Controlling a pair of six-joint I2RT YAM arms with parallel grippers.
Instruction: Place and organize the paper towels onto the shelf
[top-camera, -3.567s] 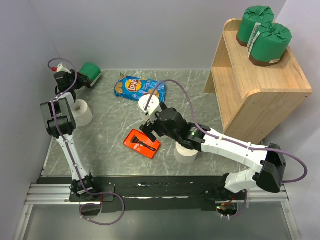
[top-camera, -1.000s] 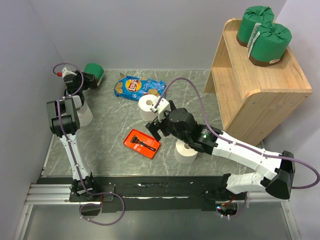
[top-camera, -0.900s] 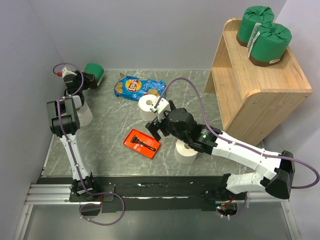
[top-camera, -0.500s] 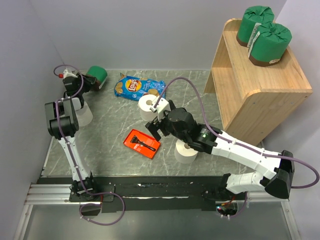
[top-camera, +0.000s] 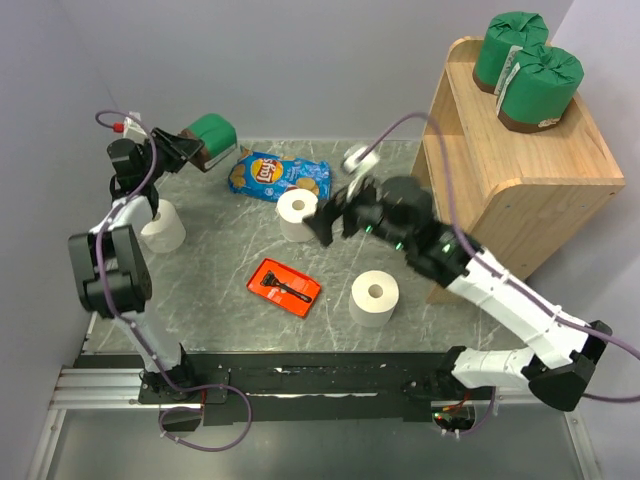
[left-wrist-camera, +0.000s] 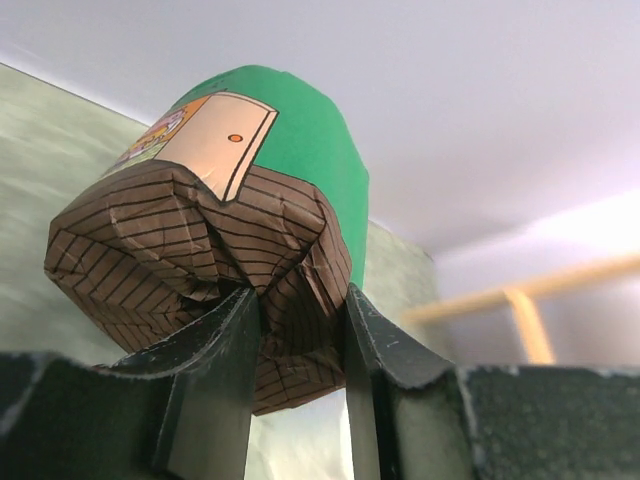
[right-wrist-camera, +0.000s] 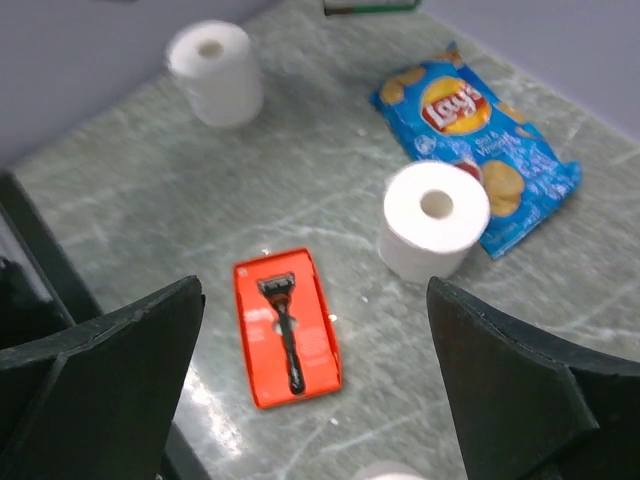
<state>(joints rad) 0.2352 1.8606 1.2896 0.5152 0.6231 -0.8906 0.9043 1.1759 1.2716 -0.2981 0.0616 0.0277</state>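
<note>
My left gripper (top-camera: 192, 150) (left-wrist-camera: 300, 300) is shut on the brown twisted end of a green-wrapped paper towel roll (top-camera: 214, 134) (left-wrist-camera: 285, 150), holding it above the table's back left corner. Three bare white rolls stand on the table: one at the left (top-camera: 163, 227) (right-wrist-camera: 213, 68), one in the middle (top-camera: 297, 213) (right-wrist-camera: 435, 218), one nearer the front (top-camera: 374, 297). Two more green rolls (top-camera: 508, 47) (top-camera: 540, 85) sit on top of the wooden shelf (top-camera: 520, 160) at the right. My right gripper (top-camera: 338, 210) (right-wrist-camera: 315, 310) hangs open and empty above the table's middle.
A blue chip bag (top-camera: 275, 175) (right-wrist-camera: 480, 120) lies behind the middle white roll. A flat red tray with a razor (top-camera: 286, 287) (right-wrist-camera: 285, 325) lies left of the front roll. Grey walls close in at the left and back.
My left gripper has shut on the green roll's brown end and lifted it up and to the right. The right arm has risen and swung back toward the shelf, still open.
</note>
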